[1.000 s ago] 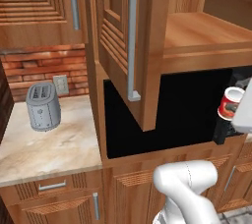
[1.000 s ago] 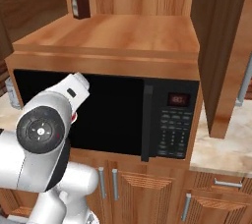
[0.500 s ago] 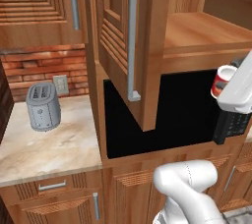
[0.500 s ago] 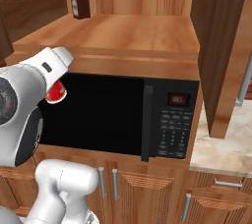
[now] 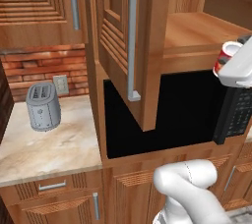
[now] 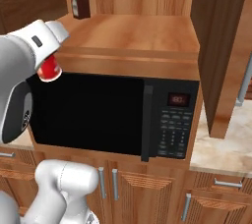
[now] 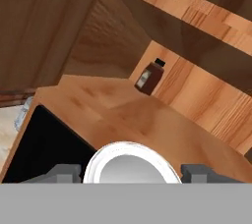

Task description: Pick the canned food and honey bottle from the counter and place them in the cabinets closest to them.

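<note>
1. while the arm reaches up, its tool (image 7: pixel 132 173) pinches the canned food (image 6: pixel 49 68) between both fingers, level with the microwave's (image 6: pixel 118 112) top edge.
2. above it, the open cabinet's (image 6: pixel 133 31) shelf carries a dark-brown bottle (image 6: pixel 79 0) at the back.
3. off to the left, a toaster (image 5: pixel 43 106) stands on the counter (image 5: pixel 47 144).

The arm (image 6: pixel 22 66) is glossy white, built of rounded, tube-like segments, with a bulbous elbow (image 5: pixel 184 181) at the lower right of the left base view. A small dark grey rectangular mark sits on the segment at the upper left of the right base view. Two small dark grey fingertips (image 7: pixel 199 171) are blocky and square-edged.
</note>
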